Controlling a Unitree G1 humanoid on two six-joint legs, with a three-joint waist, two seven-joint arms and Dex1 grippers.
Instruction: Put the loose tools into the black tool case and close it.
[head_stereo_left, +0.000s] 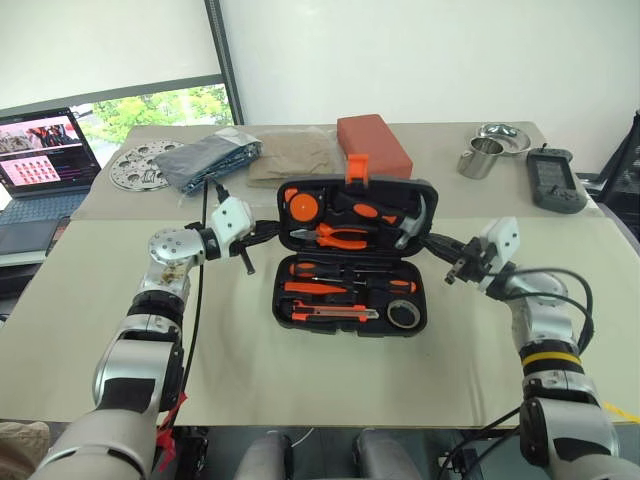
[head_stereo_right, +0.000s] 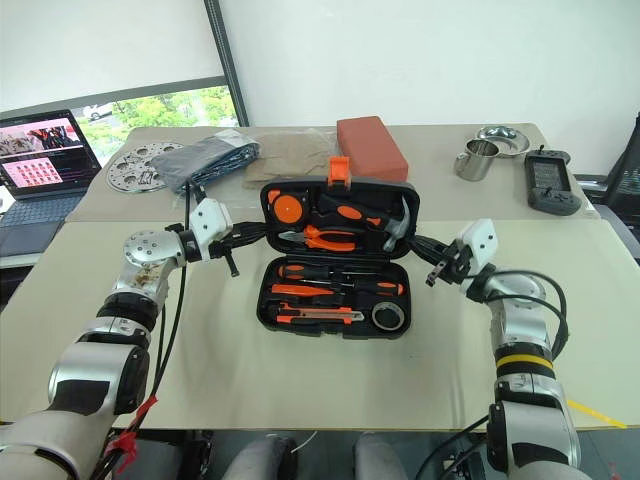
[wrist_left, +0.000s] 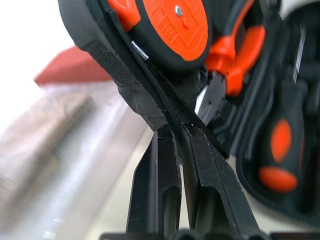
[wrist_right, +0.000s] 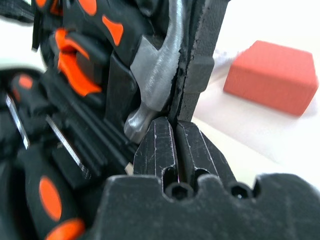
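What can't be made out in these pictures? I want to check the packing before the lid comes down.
- Tool case: the head views are too small to tell whether each tool sits fully in its slot.
- Lid edge in the left pincer: the left wrist view is blurred beyond the fingers, so the pliers are indistinct.
- Hammer: cut off by the lid rim and the right pincer in the right wrist view.

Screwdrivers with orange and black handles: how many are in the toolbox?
2. Both lie in the near half of the open black tool case: one screwdriver at the back, the other screwdriver just in front. Others may be hidden.
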